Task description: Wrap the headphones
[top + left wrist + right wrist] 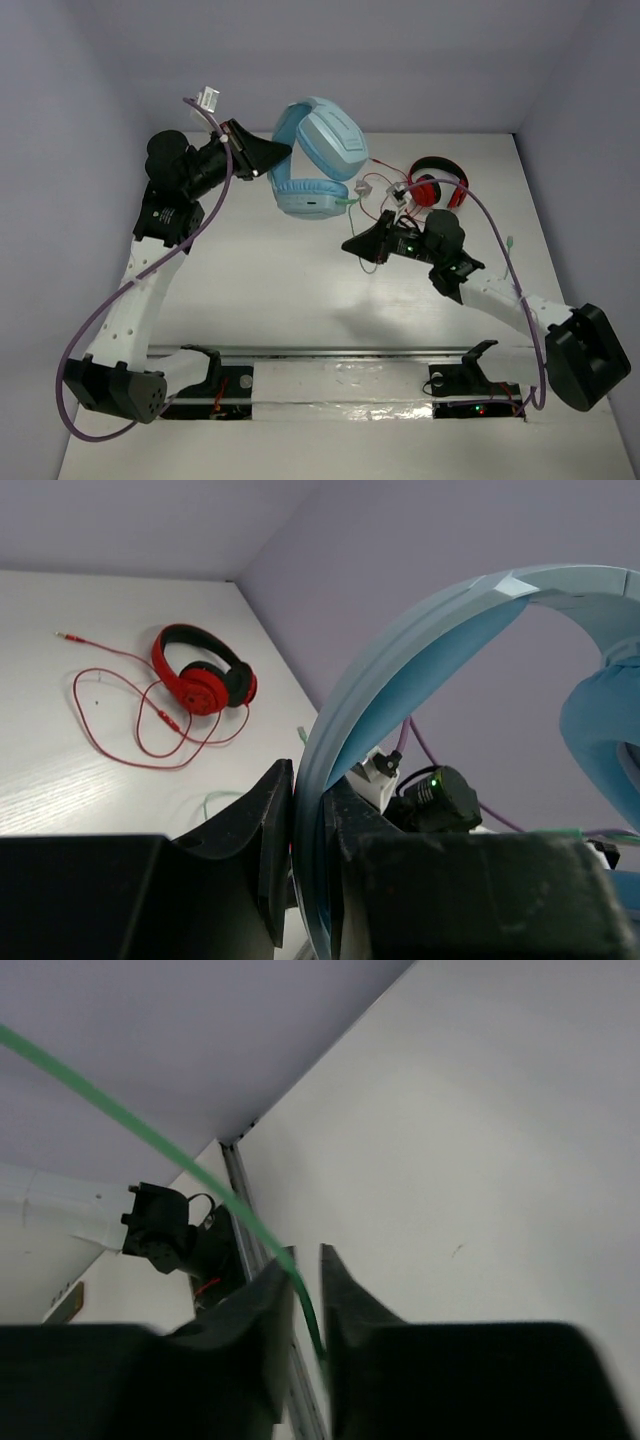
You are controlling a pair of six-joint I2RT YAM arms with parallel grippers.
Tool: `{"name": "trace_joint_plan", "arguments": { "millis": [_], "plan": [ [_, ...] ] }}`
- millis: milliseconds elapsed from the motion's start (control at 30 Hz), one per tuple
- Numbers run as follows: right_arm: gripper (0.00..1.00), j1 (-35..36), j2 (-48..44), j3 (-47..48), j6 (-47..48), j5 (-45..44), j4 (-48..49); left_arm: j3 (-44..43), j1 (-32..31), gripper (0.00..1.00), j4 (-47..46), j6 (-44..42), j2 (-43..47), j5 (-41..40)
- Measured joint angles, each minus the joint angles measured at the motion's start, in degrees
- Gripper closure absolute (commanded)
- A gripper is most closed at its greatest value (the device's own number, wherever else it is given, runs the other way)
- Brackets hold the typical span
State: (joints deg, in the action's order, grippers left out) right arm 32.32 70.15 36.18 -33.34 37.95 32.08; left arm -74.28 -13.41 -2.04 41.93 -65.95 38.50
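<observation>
The light blue headphones [318,160] hang off the table at the back centre, cups stacked one above the other. My left gripper [270,157] is shut on their blue headband [420,640], which runs up between the jaws in the left wrist view. A thin green cable [355,200] leaves the lower cup toward the right. My right gripper [350,245] is in the middle of the table, below and right of the cups. In the right wrist view it [307,1265] is shut on the green cable [150,1135], which stretches taut up and to the left.
Smaller red-and-black headphones [437,185] with a looping red cable [120,720] lie at the back right, just behind my right wrist. A metal rail [330,352] runs along the near edge between the arm bases. Purple walls close in the table.
</observation>
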Motion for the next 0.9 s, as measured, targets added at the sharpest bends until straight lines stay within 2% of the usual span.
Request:
{"name": "trace_joint_plan", "arguments": {
  "millis": [67,100,267,500,667,767,900],
  "plan": [
    [0.98,0.0,-2.3,-1.0,-0.4,-1.7,-1.6,0.1,0.0,1.00,-1.8,1.5,0.0,-0.9],
    [1.00,0.0,-3.8,-1.6,-0.6,-3.1,-2.8,0.4,0.0,1.00,-3.1,2.4,0.0,-1.4],
    [1.00,0.0,-13.3,-3.2,-1.2,-11.1,-13.8,3.6,0.4,1.00,-10.1,6.1,-0.4,-6.6],
    [1.00,0.2,-24.9,-0.2,-0.5,-21.7,-34.4,9.3,1.1,1.00,-14.4,8.4,-5.2,-22.3],
    [1.00,0.4,-26.7,11.2,2.8,-30.8,-50.0,14.1,-2.6,1.00,-11.8,4.1,-6.0,-33.0],
    [1.00,0.4,-24.1,21.9,5.6,-36.4,-54.6,20.6,-5.4,1.00,-12.7,3.4,-4.1,-32.7],
    [1.00,0.4,-18.4,33.0,9.3,-43.5,-56.0,30.3,-7.6,1.00,-11.8,2.7,0.3,-29.7]
  ]
}}
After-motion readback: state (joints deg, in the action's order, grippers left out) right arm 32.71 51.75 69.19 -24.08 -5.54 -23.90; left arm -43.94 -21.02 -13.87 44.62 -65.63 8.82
